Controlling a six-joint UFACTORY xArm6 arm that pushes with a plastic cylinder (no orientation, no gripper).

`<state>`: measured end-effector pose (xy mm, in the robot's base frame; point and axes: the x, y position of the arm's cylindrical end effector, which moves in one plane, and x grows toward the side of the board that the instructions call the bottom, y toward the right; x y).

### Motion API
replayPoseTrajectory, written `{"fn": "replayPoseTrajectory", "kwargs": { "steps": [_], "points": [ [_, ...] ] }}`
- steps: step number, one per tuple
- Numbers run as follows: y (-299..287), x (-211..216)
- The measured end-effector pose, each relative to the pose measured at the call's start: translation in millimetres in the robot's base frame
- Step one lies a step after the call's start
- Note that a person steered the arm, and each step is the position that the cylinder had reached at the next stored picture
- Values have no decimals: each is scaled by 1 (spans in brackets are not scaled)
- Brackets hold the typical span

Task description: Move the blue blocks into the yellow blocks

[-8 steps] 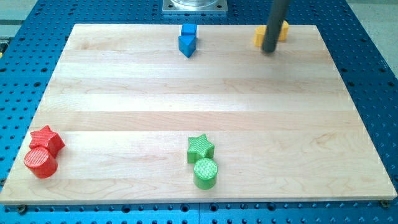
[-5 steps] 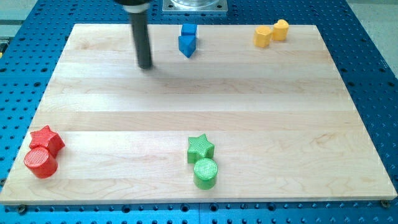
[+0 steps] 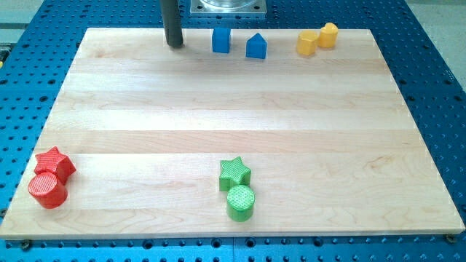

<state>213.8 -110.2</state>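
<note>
Your tip point(image 3: 174, 44) sits near the board's point(image 3: 233, 102) top edge, left of both blue blocks.

There's no pincer on this rig for you to check, only the dark rod, and its end stands just left of the blue cube point(image 3: 221, 41) without touching it. The blue house block point(image 3: 255, 47) lies just right of the cube, with a small gap between them. Farther right, near the top right corner, you'll find the two yellow blocks touching: a hexagonal one point(image 3: 308, 43) and a heart point(image 3: 328, 35). At lower left a red star point(image 3: 56, 163) touches a red cylinder point(image 3: 48, 190); at bottom centre a green star point(image 3: 234, 172) touches a green cylinder point(image 3: 241, 202).
</note>
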Motion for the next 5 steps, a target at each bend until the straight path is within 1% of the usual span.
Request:
{"fn": "replayPoseTrajectory", "kwargs": {
  "steps": [1, 2, 3, 4, 5],
  "points": [
    [73, -2],
    [162, 22],
    [112, 11],
    [69, 21],
    [69, 46]
  ]
}}
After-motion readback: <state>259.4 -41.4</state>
